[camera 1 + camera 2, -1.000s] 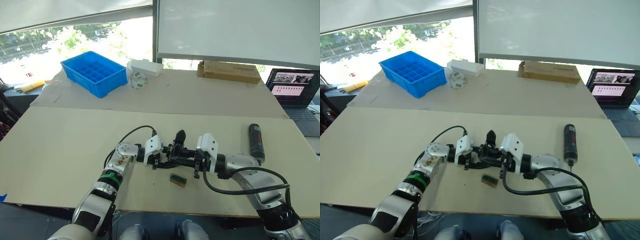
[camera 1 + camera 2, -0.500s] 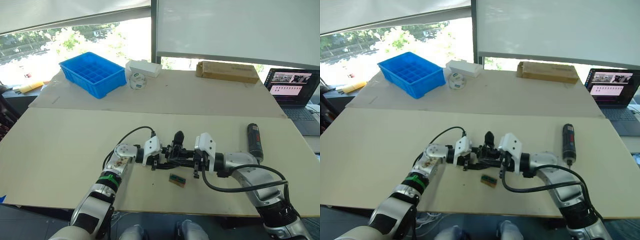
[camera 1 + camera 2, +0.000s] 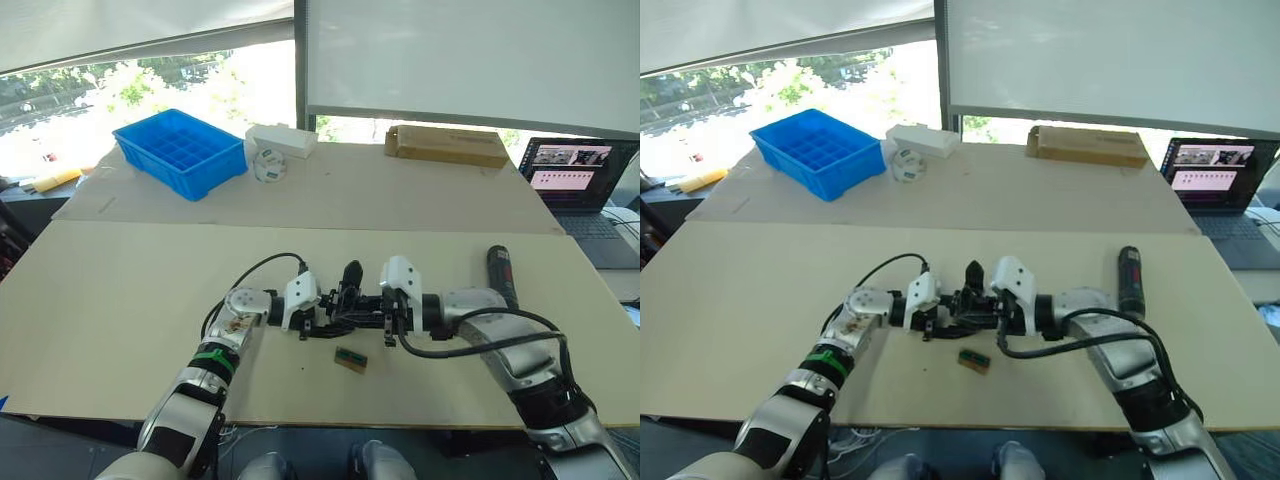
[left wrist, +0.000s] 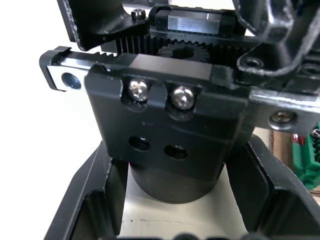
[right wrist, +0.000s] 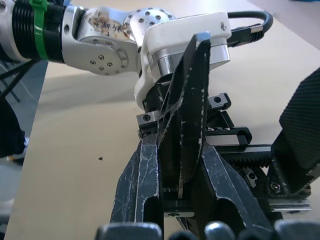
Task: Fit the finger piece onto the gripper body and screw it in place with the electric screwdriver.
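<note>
At the far left of the tabletop [image 3: 120, 300] stands a blue bin [image 3: 180, 151] with many compartments, and right of it a white box [image 3: 282, 141] with a small round white object [image 3: 267, 168] just in front; whatever is printed on that object is too small to read.

Near the front edge, the left end effector [image 3: 312, 320] reaches in from the left, its fingers [image 4: 95, 200] set on either side of the round base of the gripper body [image 4: 170, 135], holding it. The left wrist view shows the body close up: a toothed rack, a gear, two silver screw heads and two empty holes below them, with no lettering legible.

The body sits between both end effectors, its one pointed finger sticking upward [image 3: 351, 273]. From the right, the right end effector [image 3: 377, 318] meets it, closed on the finger piece [image 5: 187, 100], a scuffed black tapered blade standing on edge against the body's rack.

Just in front of the pair lies a small green-and-tan block [image 3: 350, 360], apart from both.

Further right, the screwdriver [image 3: 500, 275] lies on the tabletop, well apart from the end effectors. At the back right are a flat cardboard box [image 3: 446, 146] and an open laptop [image 3: 570, 170] whose screen shows windows too small to read.
</note>
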Controlling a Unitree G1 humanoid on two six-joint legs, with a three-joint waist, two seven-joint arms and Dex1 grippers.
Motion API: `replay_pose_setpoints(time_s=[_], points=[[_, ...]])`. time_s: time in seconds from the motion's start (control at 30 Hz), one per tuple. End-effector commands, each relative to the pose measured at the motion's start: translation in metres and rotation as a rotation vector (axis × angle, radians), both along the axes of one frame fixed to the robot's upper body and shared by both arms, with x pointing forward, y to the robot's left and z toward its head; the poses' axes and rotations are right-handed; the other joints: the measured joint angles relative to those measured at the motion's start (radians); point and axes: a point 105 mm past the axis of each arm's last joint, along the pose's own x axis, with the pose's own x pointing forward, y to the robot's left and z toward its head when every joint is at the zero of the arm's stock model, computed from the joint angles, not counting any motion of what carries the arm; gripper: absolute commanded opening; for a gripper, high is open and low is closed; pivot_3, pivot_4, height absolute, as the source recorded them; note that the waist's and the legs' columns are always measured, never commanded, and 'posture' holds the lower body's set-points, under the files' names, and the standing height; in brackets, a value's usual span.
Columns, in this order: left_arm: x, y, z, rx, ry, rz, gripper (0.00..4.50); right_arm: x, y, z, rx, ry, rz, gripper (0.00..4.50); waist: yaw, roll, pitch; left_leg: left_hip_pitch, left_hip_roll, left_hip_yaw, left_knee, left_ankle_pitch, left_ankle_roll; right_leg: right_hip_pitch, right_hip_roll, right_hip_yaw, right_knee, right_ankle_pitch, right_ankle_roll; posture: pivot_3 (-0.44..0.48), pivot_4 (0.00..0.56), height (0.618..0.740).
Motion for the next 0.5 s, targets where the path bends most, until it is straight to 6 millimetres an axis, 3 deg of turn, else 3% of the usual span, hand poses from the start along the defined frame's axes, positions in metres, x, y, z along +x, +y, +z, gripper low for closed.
replay_pose_setpoints(time_s=[0.03, 0.5], points=[[-0.0089, -0.0068, -0.0052, 0.028, 0.006, -0.065, 2.31, 0.0127, -0.0193, -0.0373, -0.142, 0.132, -0.181, 0.37, -0.001, 0.0, 0.0, 0.001, 0.001, 0.0, 0.0, 0.0, 0.0, 0.001, -0.002, 0.0, 0.0, 0.0, 0.0, 0.0, 0.15, 0.74], [-0.0117, -0.0079, -0.0075, 0.028, 0.019, -0.072, 2.31, 0.0094, -0.017, -0.0299, -0.229, 0.239, -0.196, 0.37, -0.002, 0.001, -0.002, 0.002, 0.001, 0.0, -0.002, 0.0, 0.0, 0.001, -0.009, -0.001, 0.001, -0.001, -0.002, 0.0, 0.15, 0.74]])
